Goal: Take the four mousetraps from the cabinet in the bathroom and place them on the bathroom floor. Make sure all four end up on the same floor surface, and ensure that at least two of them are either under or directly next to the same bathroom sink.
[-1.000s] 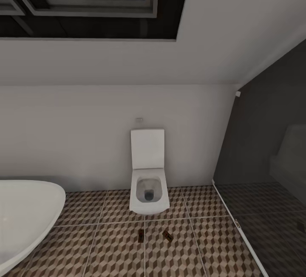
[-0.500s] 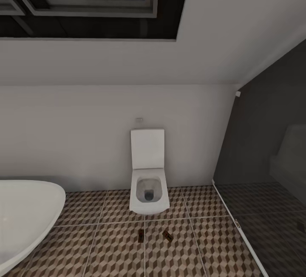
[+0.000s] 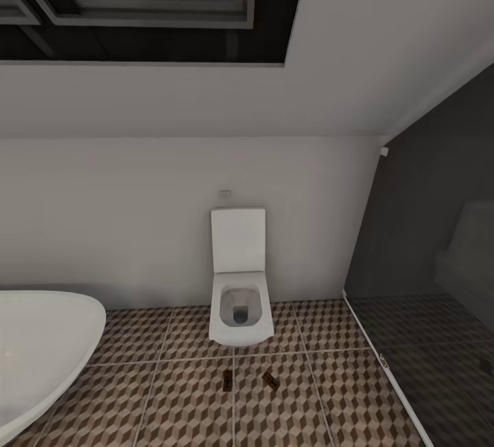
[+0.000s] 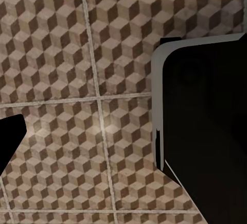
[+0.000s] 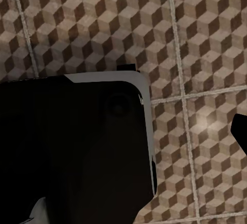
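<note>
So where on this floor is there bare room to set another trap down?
Two traps already lie in front of the toilet, so that middle patch is taken. Bare floor runs between the left trap and the tub, and more between the right trap and the dark glass partition. No sink in view here.

Left wrist view: a dark finger [image 4: 9, 141] of the left gripper enters at one edge, with a large black, pale-edged body part [image 4: 206, 126] opposite; the camera looks down. Right wrist view: a dark finger [image 5: 241, 131] of the right gripper shows at one edge beside the black body [image 5: 72, 152]. Neither gripper's jaw state can be told.
</note>
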Controlling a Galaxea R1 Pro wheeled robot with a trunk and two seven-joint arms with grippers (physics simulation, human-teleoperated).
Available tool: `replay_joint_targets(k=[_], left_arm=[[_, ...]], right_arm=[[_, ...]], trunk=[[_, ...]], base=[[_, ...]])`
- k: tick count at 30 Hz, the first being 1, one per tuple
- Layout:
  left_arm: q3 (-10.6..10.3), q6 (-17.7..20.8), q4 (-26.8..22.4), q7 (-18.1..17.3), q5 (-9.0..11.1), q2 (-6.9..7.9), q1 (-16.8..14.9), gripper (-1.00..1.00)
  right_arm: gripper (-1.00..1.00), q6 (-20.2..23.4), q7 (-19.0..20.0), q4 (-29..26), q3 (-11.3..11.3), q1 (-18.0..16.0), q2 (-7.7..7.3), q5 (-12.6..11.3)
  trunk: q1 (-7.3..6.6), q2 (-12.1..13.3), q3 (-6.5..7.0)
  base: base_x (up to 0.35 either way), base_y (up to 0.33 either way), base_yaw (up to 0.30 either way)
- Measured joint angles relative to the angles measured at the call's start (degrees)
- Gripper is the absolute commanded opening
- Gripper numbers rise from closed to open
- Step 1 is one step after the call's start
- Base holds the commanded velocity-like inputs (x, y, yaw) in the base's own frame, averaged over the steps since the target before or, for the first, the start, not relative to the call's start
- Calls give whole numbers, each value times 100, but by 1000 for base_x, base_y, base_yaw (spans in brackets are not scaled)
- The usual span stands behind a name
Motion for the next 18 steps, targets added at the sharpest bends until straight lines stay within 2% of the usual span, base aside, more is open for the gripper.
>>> replay_joint_targets(k=[18], left_arm=[[-2,0,2,0,0,0,2,100]], right_arm=[[100,0,-2,0,0,0,0,0]], trunk=[[0,0,0]], base=[[0,0,0]])
